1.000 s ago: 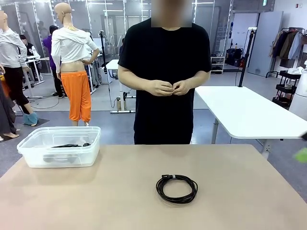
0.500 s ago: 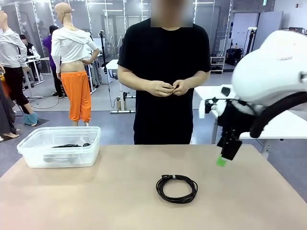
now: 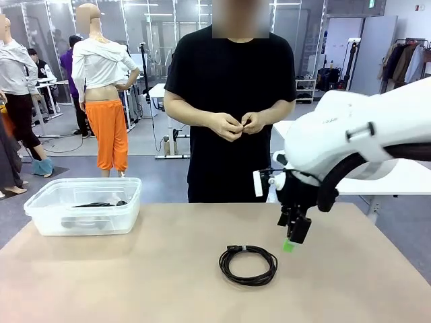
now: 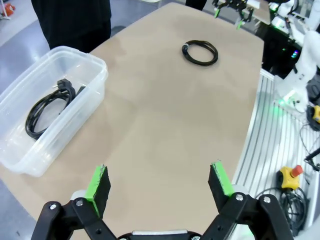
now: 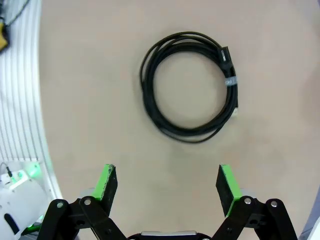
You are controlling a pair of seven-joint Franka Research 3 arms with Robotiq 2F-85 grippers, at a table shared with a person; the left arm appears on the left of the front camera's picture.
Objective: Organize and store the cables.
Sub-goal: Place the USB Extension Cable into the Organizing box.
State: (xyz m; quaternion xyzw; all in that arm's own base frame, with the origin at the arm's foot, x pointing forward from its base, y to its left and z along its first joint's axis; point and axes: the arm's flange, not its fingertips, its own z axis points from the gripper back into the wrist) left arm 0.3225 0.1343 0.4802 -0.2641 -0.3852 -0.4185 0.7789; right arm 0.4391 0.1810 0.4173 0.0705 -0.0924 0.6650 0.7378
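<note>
over the counter's (image 3: 135,282) near side, our left tool (image 4: 159,182) hangs with fingers spread, nothing between them. mid-counter lies one coiled cable (image 3: 234,249); our right tool (image 3: 291,237) hovers just above and beside it, fingers likewise apart and empty. farther left, a clear bin (image 3: 40,215) holds another cable (image 3: 94,204). beyond, a person stands, hands (image 3: 225,124) together.

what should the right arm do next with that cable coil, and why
Probably lower the right end effector forward onto the coiled cable, jaws straddling its near strand. It hovers open above the table, short of the coil, holding nothing; the bin already holds a stored cable.
</note>
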